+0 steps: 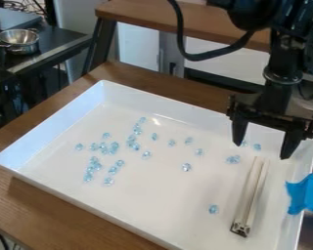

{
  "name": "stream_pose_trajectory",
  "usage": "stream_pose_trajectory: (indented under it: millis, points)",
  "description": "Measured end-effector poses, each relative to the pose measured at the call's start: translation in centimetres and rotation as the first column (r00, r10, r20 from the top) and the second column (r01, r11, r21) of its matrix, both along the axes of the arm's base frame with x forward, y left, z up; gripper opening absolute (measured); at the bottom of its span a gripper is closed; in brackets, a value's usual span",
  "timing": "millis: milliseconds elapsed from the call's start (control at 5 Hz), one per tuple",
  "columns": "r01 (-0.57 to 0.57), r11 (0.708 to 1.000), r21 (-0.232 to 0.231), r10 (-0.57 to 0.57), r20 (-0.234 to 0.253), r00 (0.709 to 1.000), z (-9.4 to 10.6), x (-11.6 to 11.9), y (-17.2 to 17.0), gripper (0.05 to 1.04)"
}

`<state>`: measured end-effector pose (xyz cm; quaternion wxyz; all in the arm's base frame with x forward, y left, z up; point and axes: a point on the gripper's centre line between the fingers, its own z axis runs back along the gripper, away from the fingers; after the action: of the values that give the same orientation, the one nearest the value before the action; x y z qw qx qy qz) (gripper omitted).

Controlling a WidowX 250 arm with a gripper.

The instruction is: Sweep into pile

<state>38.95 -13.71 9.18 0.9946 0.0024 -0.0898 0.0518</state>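
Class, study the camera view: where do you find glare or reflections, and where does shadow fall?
In the camera view, a glare spot on the white rectangular tray near its far wall; bright reflections on the round silver metal bowl; shadow on the brown wooden table along the tray's near edge.

Tray (pixel 166 195) is sitting on bench (pixel 28 210). Inside, beads (pixel 103 148) are lying mostly left, bar (pixel 255 193) right. Tape (pixel 306 194) is lying over right rim. Pot (pixel 20 41) is standing behind, far left.
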Motion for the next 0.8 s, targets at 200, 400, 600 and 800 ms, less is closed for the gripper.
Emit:
stream_pose_trajectory:
  millis: [200,400,600,800]
  points:
    - [0.0,1.0,0.014,0.001,-0.039,0.999,-1.53,-0.28,0.08,0.999]
    - [-0.001,1.0,0.019,0.002,-0.065,0.998,-1.88,-0.71,0.19,0.999]
    - [0.0,1.0,0.021,0.002,-0.076,0.997,-2.12,-0.95,0.24,0.999]
    - [-0.032,0.999,0.017,0.034,-0.08,0.996,-2.38,-1.18,0.1,0.999]
